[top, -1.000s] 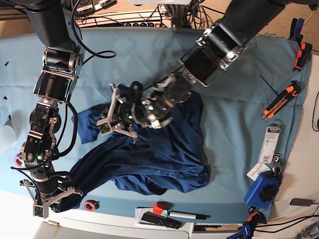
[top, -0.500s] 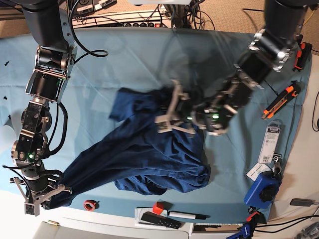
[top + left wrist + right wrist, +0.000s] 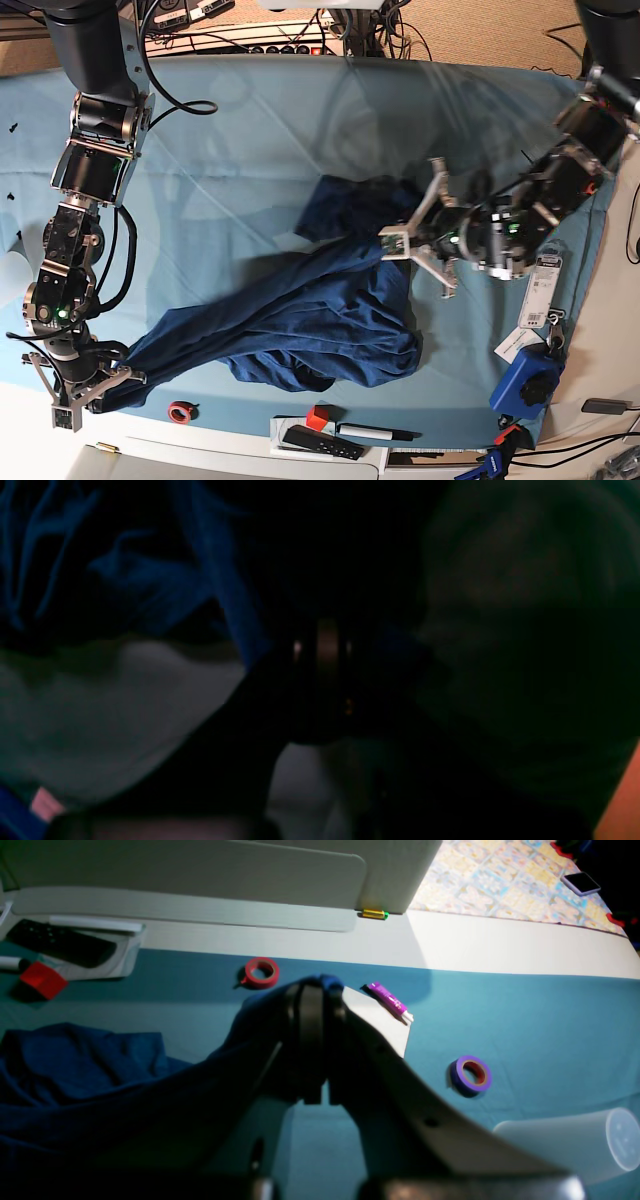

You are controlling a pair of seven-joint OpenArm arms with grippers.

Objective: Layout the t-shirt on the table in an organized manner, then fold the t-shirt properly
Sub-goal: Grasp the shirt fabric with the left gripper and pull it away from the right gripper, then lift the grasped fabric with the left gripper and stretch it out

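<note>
The table [image 3: 250, 110] was the biggest thing out there, a wide surface under smooth, flat teal cloth, with white showing along its near edge. Across its middle and down toward the near left corner lay the t-shirt [image 3: 300, 320], dark navy, soft knit, heavily wrinkled, bunched in a thick heap near the centre with one long band drawn out thin toward that corner. This was the laying-out step, by my reading, and folding was a long way off: the garment was stretched between two holds, not flat.

The left tool [image 3: 405, 240] sat over the middle of the table, toward the right edge, with a dark blue bunch of the shirt at its tip. Its wrist view was nearly black, with only blue folds and pale cloth showing, so the jaws could not be read there; they counted as together, seemingly pinching fabric. The right tool [image 3: 312, 990] was down at the near left corner, jaws together and clamped on a tip of navy cloth, clear in its wrist view.

Next, I'd say, the two holds needed to pull apart evenly and lower the cloth so the heap opened out.

Small stuff near that corner: a red tape roll [image 3: 261, 971], a purple tape roll [image 3: 470, 1075], a purple tube [image 3: 390, 1001].
</note>
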